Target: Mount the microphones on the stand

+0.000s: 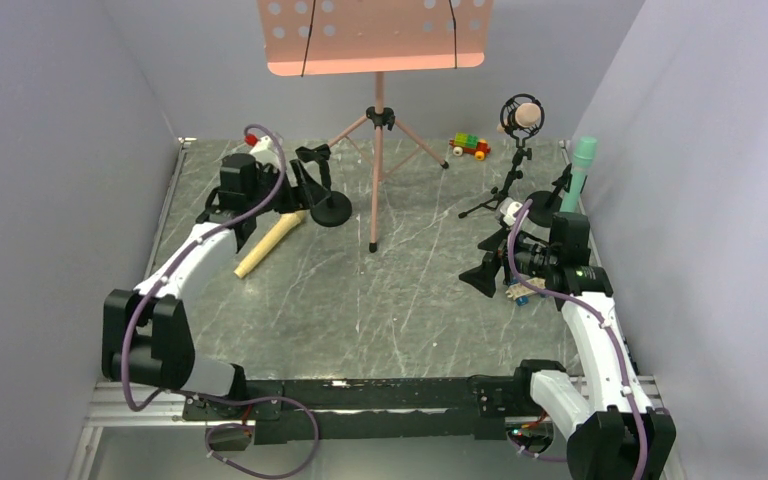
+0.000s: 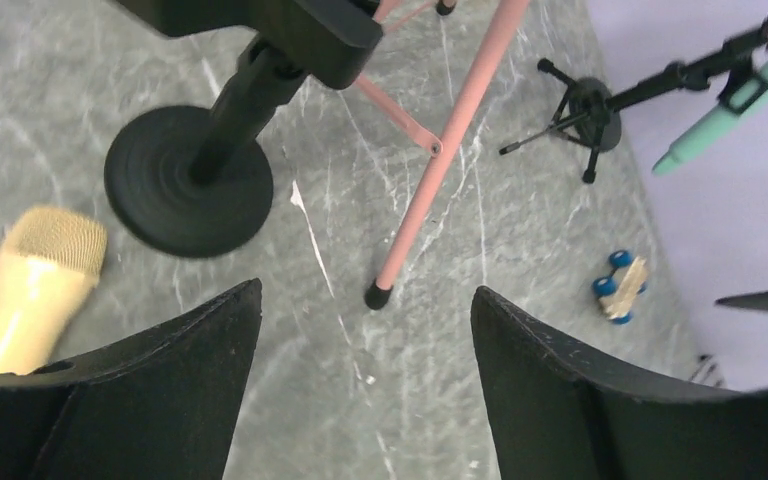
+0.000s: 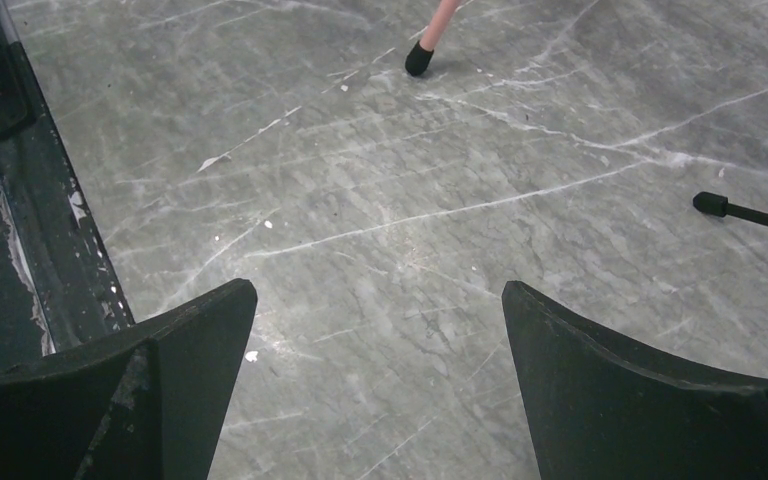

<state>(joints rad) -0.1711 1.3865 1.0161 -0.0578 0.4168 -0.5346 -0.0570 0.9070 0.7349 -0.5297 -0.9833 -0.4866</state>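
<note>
Pale yellow microphone (image 1: pixel 268 245) lies flat on the table (image 1: pixel 360 320), head beside the round-base stand (image 1: pixel 325 205). Plastic, so probably light, stiff and slick; take it mid-handle. Left end effector (image 2: pixel 365 300) hovers near it, pitched down, jaws apart, empty. Right end effector (image 3: pixel 380 300) well above table, wide open, empty.

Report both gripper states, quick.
Left gripper: open, holding nothing; the pale yellow microphone lies loose nearby.
Right gripper: open, holding nothing.
</note>
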